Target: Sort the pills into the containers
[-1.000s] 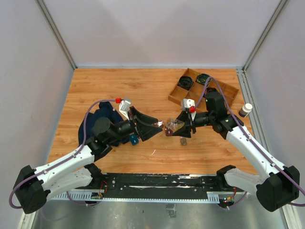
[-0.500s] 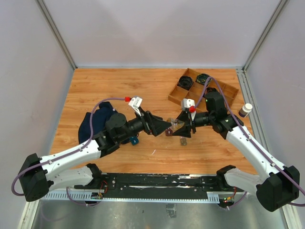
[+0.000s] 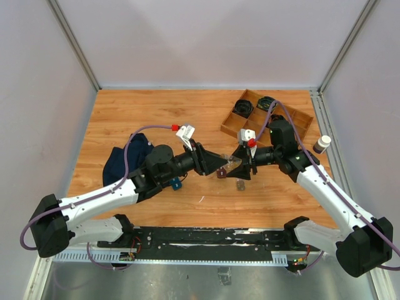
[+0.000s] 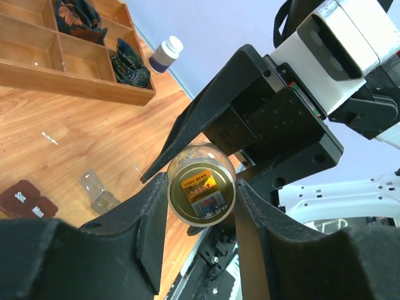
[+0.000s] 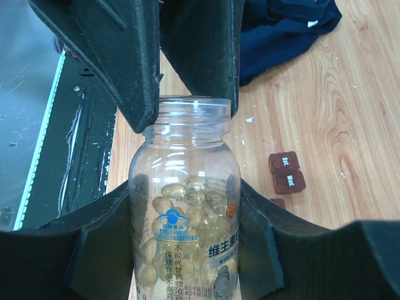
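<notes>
My right gripper (image 5: 186, 200) is shut on the body of a clear pill bottle (image 5: 185, 187) holding yellow softgel pills (image 5: 187, 206). It holds the bottle level above the table (image 3: 232, 164). My left gripper (image 4: 201, 201) faces the bottle's uncapped mouth (image 4: 201, 192), one finger pressed against each side of the neck. In the top view the left gripper (image 3: 223, 164) meets the right gripper (image 3: 241, 164) nose to nose. The containers, two small dark-brown square boxes with pale lettering (image 5: 284, 162) (image 5: 289, 182), lie side by side on the wood below (image 3: 221, 174).
A small clear plastic piece (image 3: 240, 185) lies near the boxes. A wooden divided tray (image 3: 294, 122) with dark folded cloths stands at the back right, with a white-capped bottle (image 3: 322, 144) beside it. A dark blue cloth (image 3: 125, 159) lies at the left.
My left arm has reached right to the bottle's mouth and its jaws have closed in on the neck. The right arm and the bottle have stayed put.
</notes>
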{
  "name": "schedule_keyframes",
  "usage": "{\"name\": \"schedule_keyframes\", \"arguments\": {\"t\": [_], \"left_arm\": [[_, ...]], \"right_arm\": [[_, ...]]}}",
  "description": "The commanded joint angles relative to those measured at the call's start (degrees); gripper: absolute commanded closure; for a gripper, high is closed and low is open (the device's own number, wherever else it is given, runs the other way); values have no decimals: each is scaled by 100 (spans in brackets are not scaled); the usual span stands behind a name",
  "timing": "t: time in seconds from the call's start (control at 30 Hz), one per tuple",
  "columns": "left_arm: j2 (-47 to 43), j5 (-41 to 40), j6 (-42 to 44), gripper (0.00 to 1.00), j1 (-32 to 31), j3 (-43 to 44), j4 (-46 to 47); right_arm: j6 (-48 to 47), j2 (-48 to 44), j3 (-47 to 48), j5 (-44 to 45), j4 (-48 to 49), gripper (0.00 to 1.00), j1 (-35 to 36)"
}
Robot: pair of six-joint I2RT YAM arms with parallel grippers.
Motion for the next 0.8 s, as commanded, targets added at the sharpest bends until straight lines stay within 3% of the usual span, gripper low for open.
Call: {"name": "schedule_keyframes", "arguments": {"t": [0.0, 0.1, 0.23, 0.43, 0.53, 0.63, 0.73, 0.77], "left_arm": [[75, 226, 152, 65, -36, 172, 55], [134, 453, 300, 71, -41, 144, 110], [199, 1375, 874, 73, -21, -141, 753], [517, 3545, 3001, 84, 379, -332, 1289], [779, 4427, 4064, 84, 702, 18, 741], [1091, 5095, 4367, 85, 1091, 314, 562], [1171, 5126, 4468, 83, 1277, 495, 597], [1150, 5047, 4426, 76, 1285, 520, 680]], "right_arm": [[-81, -5, 77, -57, 77, 99, -63], [-81, 1, 82, -65, 83, 99, -59], [-81, -6, 83, -98, 76, 99, -67], [-81, -35, 82, -131, 77, 99, -63], [-81, -54, 78, -148, 75, 99, -63], [-80, -66, 81, -141, 78, 99, -63], [-81, -75, 79, -151, 76, 99, -68], [-81, -69, 79, -151, 75, 99, -63]]}}
